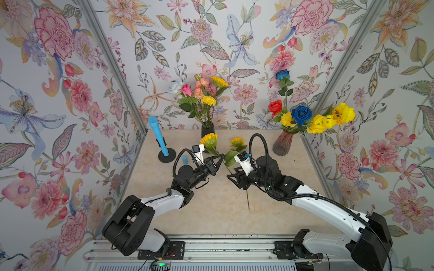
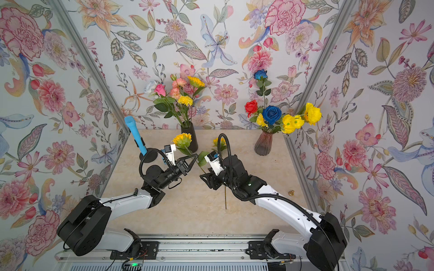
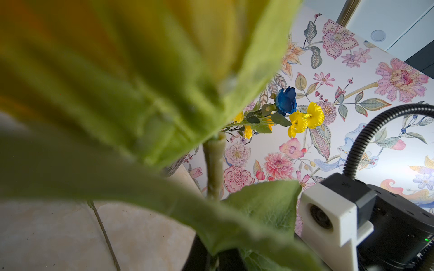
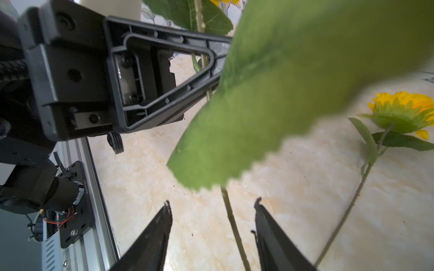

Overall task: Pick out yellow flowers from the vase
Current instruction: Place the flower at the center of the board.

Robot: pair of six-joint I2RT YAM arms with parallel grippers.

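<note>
Both top views: pinching sunflower [image 1: 208, 140] by stem [image 1: 228, 169] w/ left gripper [image 1: 220, 156], fingers pressed together below head, holding bloom above table [image 1: 211, 215] in front of black vase [image 1: 207, 130]. Left forearm angling up & inward. Reaching across from opposite side w/ right gripper [image 1: 231, 177], wrist folded, pointing at left arm. Noting 2nd sunflower [image 1: 237, 142] lying flat nearby, plus more yellow blooms [image 1: 342, 113] sitting in glass vase [image 1: 283, 145] & black vase. Left wrist: seeing mostly blurred leaf [image 3: 265, 206] & stem, own fingers hardly showing. Right wrist: straddling bare lower stem w/ fingers [image 4: 155, 237] spread, not touching it. Judging handling: v. light, thin wiry stem prob. springy & apt to twist or slip, petals & leaves soft fabric. So taking hold on bare stem below leaves, never on head.
</note>
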